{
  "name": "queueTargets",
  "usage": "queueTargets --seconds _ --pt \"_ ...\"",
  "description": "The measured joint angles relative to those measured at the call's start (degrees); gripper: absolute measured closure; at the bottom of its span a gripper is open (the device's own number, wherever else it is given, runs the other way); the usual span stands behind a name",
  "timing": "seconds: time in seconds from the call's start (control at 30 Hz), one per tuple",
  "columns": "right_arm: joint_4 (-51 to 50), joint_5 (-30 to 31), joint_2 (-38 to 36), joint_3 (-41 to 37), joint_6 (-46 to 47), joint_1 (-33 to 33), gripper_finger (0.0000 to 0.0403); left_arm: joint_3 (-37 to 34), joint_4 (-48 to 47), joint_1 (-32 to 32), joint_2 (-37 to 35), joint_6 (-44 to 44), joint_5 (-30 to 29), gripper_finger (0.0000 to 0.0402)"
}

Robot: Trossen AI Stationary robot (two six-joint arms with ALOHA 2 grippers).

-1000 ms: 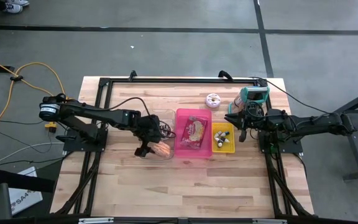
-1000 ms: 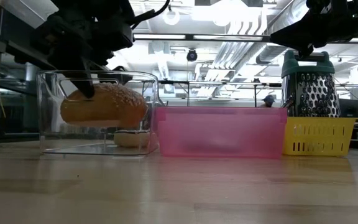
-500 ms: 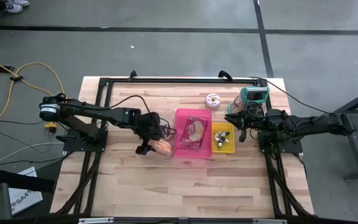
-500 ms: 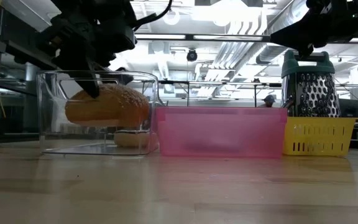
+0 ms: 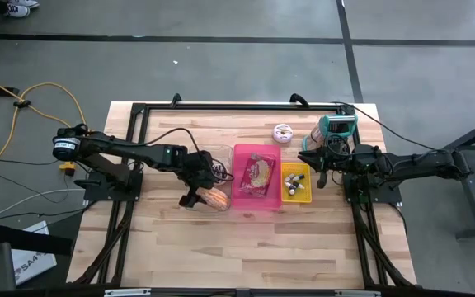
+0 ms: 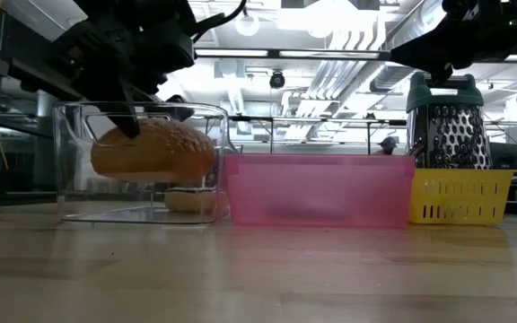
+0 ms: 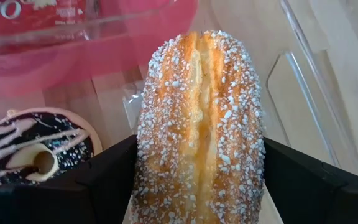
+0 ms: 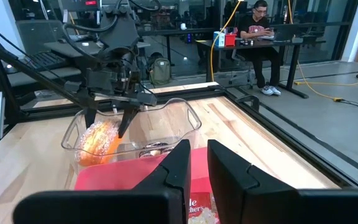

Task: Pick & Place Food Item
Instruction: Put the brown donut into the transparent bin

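A long sugar-crusted bun (image 7: pixel 201 118) hangs inside a clear plastic container (image 6: pixel 70 161), above its floor, with my left gripper (image 5: pixel 204 196) shut on it. The bun (image 6: pixel 151 151) lies about level. Below it a chocolate-iced doughnut (image 7: pixel 33 155) rests on the container floor. My right gripper (image 8: pixel 194 162) waits shut and level at the table's right side, near the yellow basket (image 5: pixel 297 183), holding nothing. My left gripper pinches the bun's two long sides (image 7: pixel 148 174) between its two fingers (image 7: pixel 110 168), toward one end. The fingers slant down from the table's left side into the container. The bun reaches out past the fingertips, about level, lifted clear of the container floor and the doughnut.
A pink bin (image 6: pixel 321 188) with a packaged snack stands right beside the container. Next to it is the yellow basket (image 6: pixel 460 197) of small items, then a metal grater (image 6: pixel 444 126). A pink-iced doughnut (image 5: pixel 284 132) lies farther back. A person sits beyond the table.
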Motion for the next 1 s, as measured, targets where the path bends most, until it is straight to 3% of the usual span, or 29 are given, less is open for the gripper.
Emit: queueTargets --seconds 0.43,0.87,1.0 --pt "-0.02 -0.01 0.01 0.00 0.00 0.01 0.0359 0.00 2.13 -0.83 0.02 6.42 0.17 0.0096" --pt "-0.02 -0.01 0.01 0.00 0.00 0.00 0.0359 0.00 2.57 -0.67 0.02 4.45 -0.26 0.0095" --pt "-0.02 -0.01 0.00 0.00 0.00 0.01 0.0359 -0.14 2.53 0.15 0.02 4.11 -0.25 0.0077"
